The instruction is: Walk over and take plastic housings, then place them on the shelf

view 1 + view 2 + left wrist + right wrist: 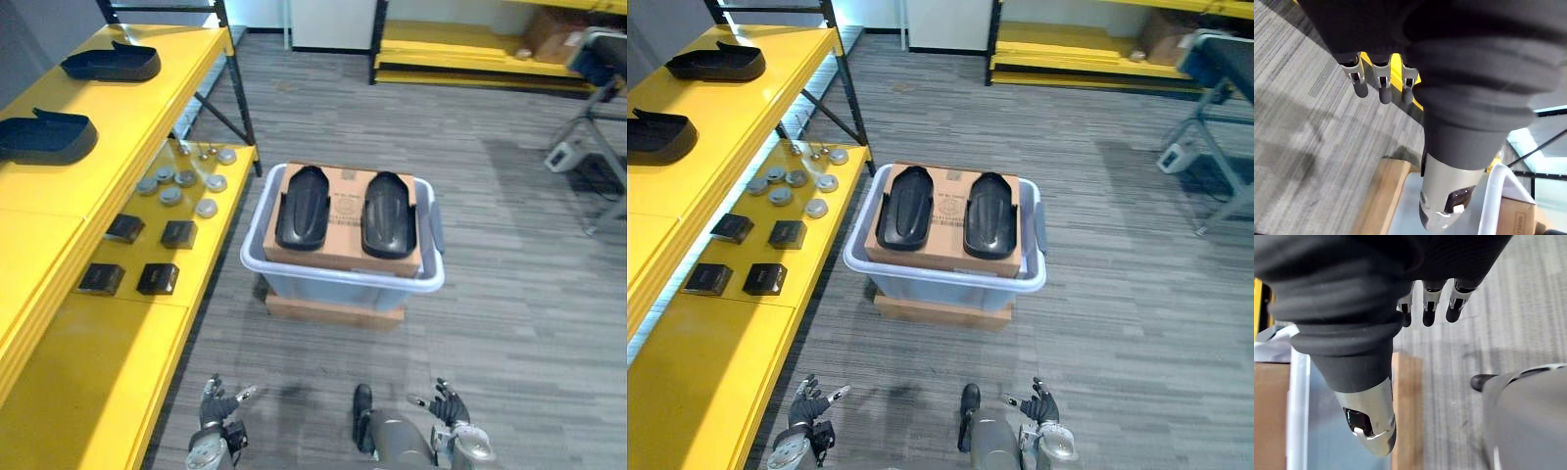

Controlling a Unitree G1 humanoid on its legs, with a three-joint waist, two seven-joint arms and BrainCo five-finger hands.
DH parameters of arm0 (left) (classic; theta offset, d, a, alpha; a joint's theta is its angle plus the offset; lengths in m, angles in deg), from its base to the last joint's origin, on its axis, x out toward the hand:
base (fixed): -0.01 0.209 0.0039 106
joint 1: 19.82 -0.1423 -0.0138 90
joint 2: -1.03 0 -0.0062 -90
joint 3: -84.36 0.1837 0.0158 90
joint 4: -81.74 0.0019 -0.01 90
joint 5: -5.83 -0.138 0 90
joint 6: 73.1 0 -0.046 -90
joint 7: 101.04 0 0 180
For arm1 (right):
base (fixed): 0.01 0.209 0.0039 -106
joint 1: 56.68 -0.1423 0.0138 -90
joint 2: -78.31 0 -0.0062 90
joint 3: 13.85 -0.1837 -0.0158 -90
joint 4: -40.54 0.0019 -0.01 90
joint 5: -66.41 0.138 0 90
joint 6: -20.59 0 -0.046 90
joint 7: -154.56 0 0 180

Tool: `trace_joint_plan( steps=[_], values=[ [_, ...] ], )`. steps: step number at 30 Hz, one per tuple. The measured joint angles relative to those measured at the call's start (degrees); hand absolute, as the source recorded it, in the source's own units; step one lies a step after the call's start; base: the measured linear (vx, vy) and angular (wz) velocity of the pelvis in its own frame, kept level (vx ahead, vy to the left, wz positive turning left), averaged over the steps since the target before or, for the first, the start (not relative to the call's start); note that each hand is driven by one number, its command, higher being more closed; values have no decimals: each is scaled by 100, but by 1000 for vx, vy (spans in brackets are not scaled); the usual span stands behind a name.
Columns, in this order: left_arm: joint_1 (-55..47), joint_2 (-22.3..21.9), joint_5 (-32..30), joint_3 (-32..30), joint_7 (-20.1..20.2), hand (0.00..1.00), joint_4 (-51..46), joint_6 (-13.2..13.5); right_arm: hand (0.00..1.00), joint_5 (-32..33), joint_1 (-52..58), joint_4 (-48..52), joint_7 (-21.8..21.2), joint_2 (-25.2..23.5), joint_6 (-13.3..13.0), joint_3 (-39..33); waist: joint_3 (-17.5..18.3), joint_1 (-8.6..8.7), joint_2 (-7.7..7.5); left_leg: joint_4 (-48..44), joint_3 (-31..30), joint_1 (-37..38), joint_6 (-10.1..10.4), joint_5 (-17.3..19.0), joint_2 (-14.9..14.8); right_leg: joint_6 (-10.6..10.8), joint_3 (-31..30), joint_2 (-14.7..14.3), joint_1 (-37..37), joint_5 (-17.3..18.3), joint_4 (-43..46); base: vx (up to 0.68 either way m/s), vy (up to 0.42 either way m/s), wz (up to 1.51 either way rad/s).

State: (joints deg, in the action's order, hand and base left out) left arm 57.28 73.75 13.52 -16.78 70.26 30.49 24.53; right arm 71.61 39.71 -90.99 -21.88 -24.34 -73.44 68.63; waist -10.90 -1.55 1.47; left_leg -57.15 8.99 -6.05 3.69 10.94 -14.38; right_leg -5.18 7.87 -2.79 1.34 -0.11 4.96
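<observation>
Two black plastic housings (303,207) (389,213) lie side by side on a cardboard box in a pale blue bin (343,279) in the middle of the floor. Two more black housings (43,136) (111,63) rest on the yellow shelf's top level (59,196) at the left. My left hand (217,411) hangs low at the bottom left, fingers relaxed and empty. My right hand (449,409) hangs at the bottom right, likewise open and empty. Both hands are well short of the bin.
The bin stands on a flat cardboard box (333,310). The shelf's lower level (118,333) holds several small black boxes (157,278) and grey round discs (171,195). A black shelf post (238,88) stands left of the bin. A trolley (598,108) and another yellow rack (460,54) stand behind.
</observation>
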Motion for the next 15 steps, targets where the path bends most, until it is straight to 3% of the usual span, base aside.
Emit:
trace_joint_plan(
  steps=[2,4,5,6,7,8,11,15],
  values=[
    [80,-24,4,20,1,0,-4,3,0,90,-65,-45,4,-26,-2,-116,-27,-101,-30,886,90,-364,32,251,29,1,-181,51,261,0,-202,418,-75,-51],
    [71,-25,4,33,-1,0,0,1,0,105,-90,-97,8,-58,11,-217,-40,-111,-37,1855,30,-446,74,247,130,73,-230,122,405,44,-269,295,52,-44],
    [70,-41,8,51,-2,0,-1,-2,0,105,-33,-95,16,-41,10,-336,-23,-89,9,2881,-118,-390,242,38,278,225,-271,168,508,147,-278,304,133,-32],
    [75,-83,10,93,-6,0,-2,2,0,106,79,-86,31,95,8,-380,7,-72,179,3674,-322,-360,278,-822,278,336,-303,69,569,269,-275,224,160,-27],
    [83,-97,10,110,-4,0,2,6,0,110,111,-96,42,146,10,-402,37,-76,369,3782,-385,-358,175,-920,242,396,-321,4,614,351,-272,216,192,0],
    [160,-52,10,140,-11,0,27,0,0,120,190,-105,88,107,36,-518,53,-51,319,3963,-399,-166,132,-772,325,501,-293,98,684,458,-241,183,184,10],
    [107,144,9,155,-12,0,-37,1,0,174,411,22,152,-93,34,-595,135,-78,-19,4947,-106,327,-21,-1021,777,726,-346,586,548,748,29,188,148,-1],
    [31,218,9,149,-17,0,-190,-17,0,301,522,601,265,-102,11,-844,163,-74,-50,5558,2,649,-67,-1216,975,810,-397,746,530,840,80,103,45,-7]
  ],
)
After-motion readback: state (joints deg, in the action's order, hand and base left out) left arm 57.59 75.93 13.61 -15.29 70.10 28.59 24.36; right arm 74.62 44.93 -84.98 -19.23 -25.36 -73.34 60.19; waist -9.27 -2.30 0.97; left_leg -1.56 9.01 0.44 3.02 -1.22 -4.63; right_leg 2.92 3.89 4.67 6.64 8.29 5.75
